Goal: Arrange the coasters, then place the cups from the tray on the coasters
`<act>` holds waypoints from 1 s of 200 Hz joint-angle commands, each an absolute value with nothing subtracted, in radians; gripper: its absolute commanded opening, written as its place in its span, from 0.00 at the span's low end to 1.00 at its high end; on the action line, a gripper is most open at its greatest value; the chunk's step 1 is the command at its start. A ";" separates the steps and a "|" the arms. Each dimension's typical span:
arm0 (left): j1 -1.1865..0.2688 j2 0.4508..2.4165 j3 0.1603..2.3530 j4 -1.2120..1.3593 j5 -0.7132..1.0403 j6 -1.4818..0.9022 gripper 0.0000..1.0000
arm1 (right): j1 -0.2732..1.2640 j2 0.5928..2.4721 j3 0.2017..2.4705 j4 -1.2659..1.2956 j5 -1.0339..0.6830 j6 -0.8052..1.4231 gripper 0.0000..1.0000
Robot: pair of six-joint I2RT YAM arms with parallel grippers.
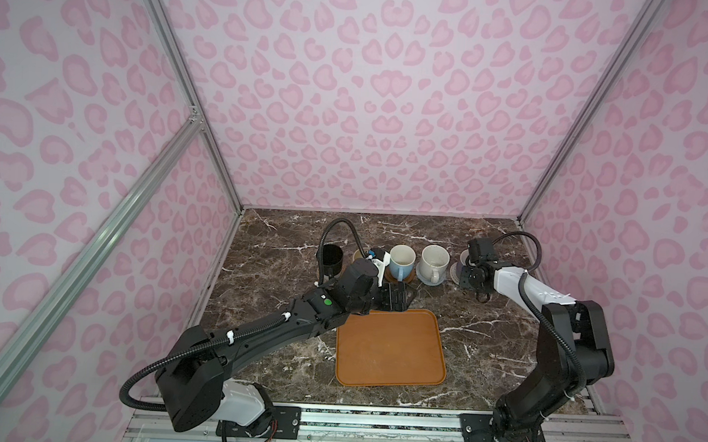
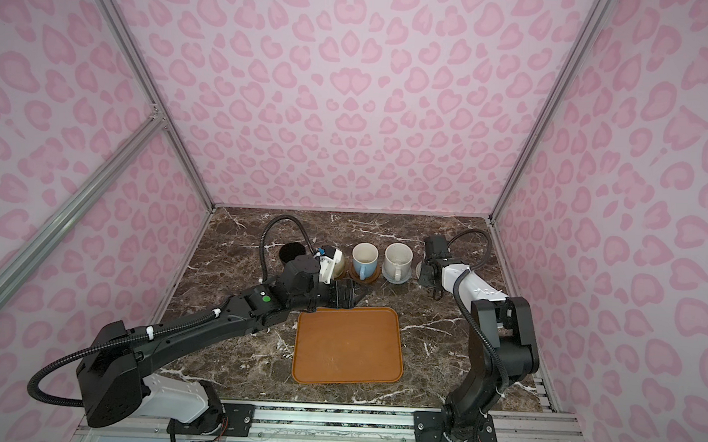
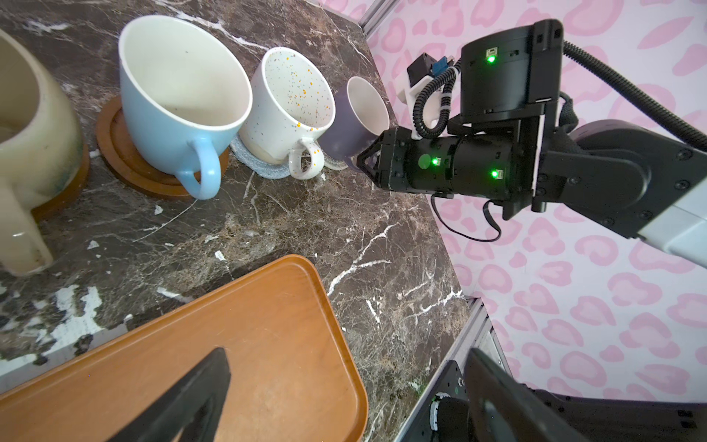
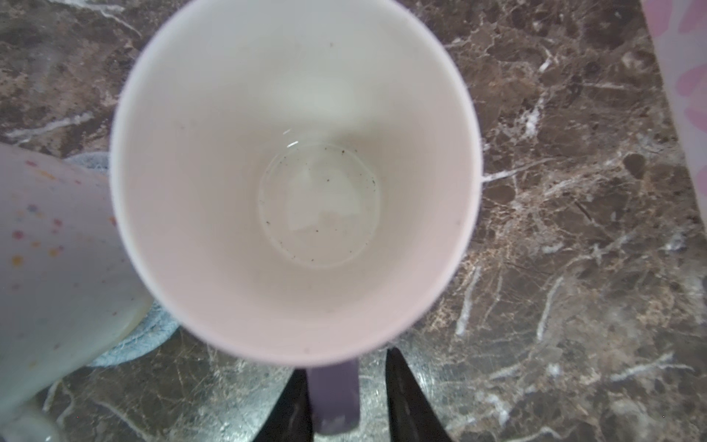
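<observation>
Five mugs stand upright, mouths up, in a row running left to right across the far part of the brown marble table (image 1: pixel 483 341).

Leftmost is the black ceramic mug (image 1: pixel 333 255). My left arm's cable crosses it, and I cannot tell where its handle points.

Next, the cream-yellow ceramic mug (image 2: pixel 340 264) is mostly hidden behind my wrist camera in both top views. The left wrist view shows it on a dark brown wooden coaster (image 3: pixel 78 172), handle toward the near edge.

The light blue ceramic mug (image 1: pixel 402 258) sits on the second dark brown wooden coaster (image 3: pixel 122 153). The speckled white ceramic mug (image 1: pixel 434 261) sits on the grey-blue knitted coaster (image 3: pixel 254 165). Both handles point toward the near edge.

My left gripper (image 1: pixel 400 298) hangs over the far edge of the flat orange-brown rectangular tray (image 1: pixel 391 357), which lies nearer than the row and apart from it. My fingers (image 3: pixel 206 390) are spread wide with nothing between them.

Rightmost, the lavender ceramic mug (image 3: pixel 355 114) rests on the beige knitted coaster (image 3: pixel 332 163); my right arm covers most of it in both top views. Only the right wrist view looks straight down into its white inside, with its handle pointing back at my right gripper (image 4: pixel 346 367). The handle lies between my fingers (image 4: pixel 405 398): one touches it, the other stands a little apart, so I am not clamped on it.
</observation>
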State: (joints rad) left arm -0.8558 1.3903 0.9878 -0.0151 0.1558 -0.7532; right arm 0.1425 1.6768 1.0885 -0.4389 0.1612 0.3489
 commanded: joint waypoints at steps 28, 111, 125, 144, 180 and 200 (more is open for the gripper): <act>-0.835 1.278 0.950 -0.078 0.005 -0.709 0.97 | 0.185 1.530 1.009 -0.371 0.226 0.354 0.48; -0.818 0.920 0.730 -0.043 -0.555 -0.463 0.96 | 0.201 1.217 0.801 -0.217 0.291 0.352 0.84; -0.815 0.878 0.660 0.022 -0.701 -0.427 0.97 | 0.189 1.199 0.773 -0.191 0.288 0.339 0.84; -0.796 0.850 0.618 0.038 -0.829 -0.377 0.99 | 0.172 1.193 0.744 -0.149 0.292 0.306 0.84; -0.713 0.869 0.583 0.083 -0.922 -0.314 0.99 | 0.165 1.173 0.592 0.086 0.355 0.172 0.86; -0.647 0.867 0.580 0.045 -0.905 -0.328 1.00 | 0.164 1.128 0.507 0.209 0.326 0.129 0.84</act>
